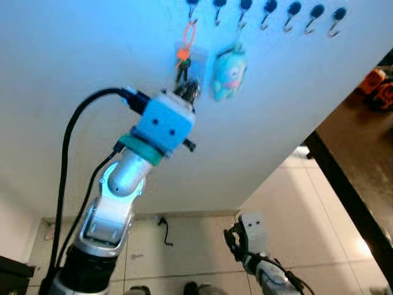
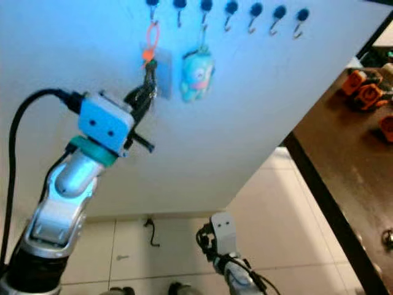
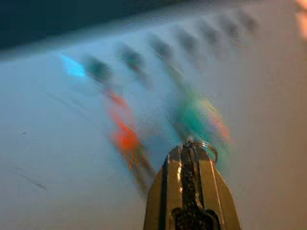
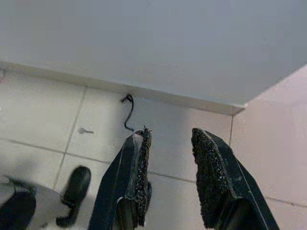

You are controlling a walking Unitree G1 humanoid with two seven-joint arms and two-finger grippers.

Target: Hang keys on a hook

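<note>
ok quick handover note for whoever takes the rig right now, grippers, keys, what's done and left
Left gripper: raised to the white wall, shut on a small silver key ring, just below the row of black wall hooks.
Right gripper: open, hanging idle low over the tiled floor.
Orange-tagged bunch of keys hangs from the leftmost hook; a teal plush keychain hangs beside it.
Done: both items appear hooked.
Left: confirm what the ring belongs to (wrist view is blurred), then probably release and withdraw.
</note>
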